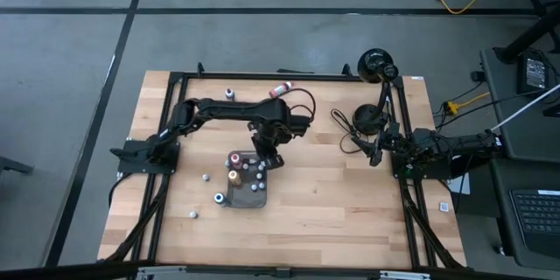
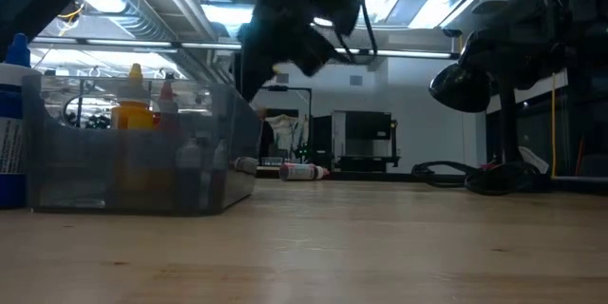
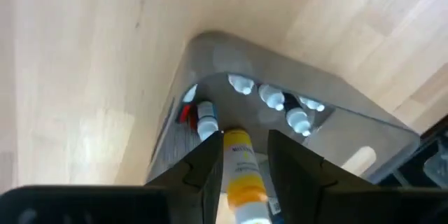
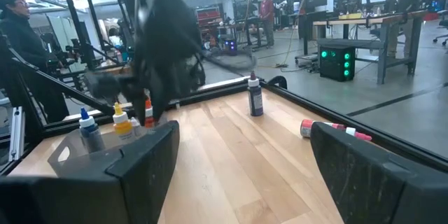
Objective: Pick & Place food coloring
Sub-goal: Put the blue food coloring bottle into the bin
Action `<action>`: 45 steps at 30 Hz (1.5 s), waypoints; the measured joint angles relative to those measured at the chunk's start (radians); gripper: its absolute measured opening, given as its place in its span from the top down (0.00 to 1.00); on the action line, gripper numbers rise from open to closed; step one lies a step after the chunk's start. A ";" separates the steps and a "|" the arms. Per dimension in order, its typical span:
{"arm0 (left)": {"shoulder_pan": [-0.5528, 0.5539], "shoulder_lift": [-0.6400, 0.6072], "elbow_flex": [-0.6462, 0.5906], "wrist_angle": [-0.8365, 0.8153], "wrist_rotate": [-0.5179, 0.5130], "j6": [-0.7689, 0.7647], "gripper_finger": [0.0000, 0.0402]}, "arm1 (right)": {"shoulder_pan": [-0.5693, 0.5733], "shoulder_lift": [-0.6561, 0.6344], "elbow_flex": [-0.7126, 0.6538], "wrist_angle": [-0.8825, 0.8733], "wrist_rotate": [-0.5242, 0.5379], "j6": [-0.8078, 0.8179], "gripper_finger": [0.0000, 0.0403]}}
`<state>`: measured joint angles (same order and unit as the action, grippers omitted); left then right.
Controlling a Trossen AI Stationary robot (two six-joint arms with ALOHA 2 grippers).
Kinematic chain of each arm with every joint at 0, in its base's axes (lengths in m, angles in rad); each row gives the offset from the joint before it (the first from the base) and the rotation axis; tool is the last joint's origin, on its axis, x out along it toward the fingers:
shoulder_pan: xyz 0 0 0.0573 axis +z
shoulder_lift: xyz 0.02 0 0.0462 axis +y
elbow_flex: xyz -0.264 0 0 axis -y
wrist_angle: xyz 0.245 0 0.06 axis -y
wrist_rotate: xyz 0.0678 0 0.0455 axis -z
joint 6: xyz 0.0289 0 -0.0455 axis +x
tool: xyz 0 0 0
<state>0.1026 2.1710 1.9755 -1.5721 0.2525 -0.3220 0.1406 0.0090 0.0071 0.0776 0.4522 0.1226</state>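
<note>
Two arms share the wooden table point(image 1: 350, 219), but only one is busy: the left gripper point(image 3: 245, 155) hangs over the tray point(image 1: 229, 198) near the table's middle, its fingers point(image 3: 206, 164) drawn narrow but holding nothing, a yellow-orange bottle point(image 3: 241, 175) of food coloring standing cap up in the tray, seen between them in the left wrist view. The step in hand appears to be the move away from the tray, with the bottle already let go. Inside the tray stand several bottles already, among them white-capped ones point(image 3: 269, 96) along the far wall and an orange one point(image 1: 234, 175) and a dark red one point(image 1: 234, 158) seen from above. The next move seems to call for a reach with open fingers to a bottle still outside the tray, then a closing of the fingers around it. The yellow-orange bottle stands inside the tray, just beside the white-capped bottle point(image 3: 207, 119). More work remains, by the look of it: small bottles lie loose on the wood left of the tray point(image 1: 206, 176), at its near left corner point(image 1: 219, 198), farther toward the front edge point(image 1: 193, 213), and two lie at the far edge, one dark point(image 1: 229, 94) and one red and white on its side point(image 1: 280, 90). The right gripper point(image 4: 241, 157) waits at the table's right side, its fingers spread wide and holding nothing.
</note>
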 joint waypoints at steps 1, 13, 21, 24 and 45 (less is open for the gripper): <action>0.000 -0.014 0.000 0.001 -0.008 -0.016 0.73 | 0.000 0.000 0.000 0.000 0.000 0.000 0.20; -0.021 -0.235 -0.010 0.000 -0.220 -0.066 0.52 | 0.000 0.000 0.000 0.000 0.000 0.000 0.20; -0.069 -0.438 -0.110 0.001 -0.241 0.042 0.40 | 0.000 0.000 0.000 0.000 0.000 0.000 0.20; -0.090 -0.515 -0.172 0.003 -0.294 0.063 0.40 | 0.000 0.000 0.000 0.000 0.000 0.000 0.20; -0.121 -1.073 -0.883 0.502 -0.434 -0.118 0.41 | 0.000 0.000 0.000 0.000 0.000 0.000 0.20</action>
<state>-0.0181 1.0981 1.0930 -1.0700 -0.1812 -0.4404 0.1408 0.0086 0.0071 0.0776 0.4519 0.1226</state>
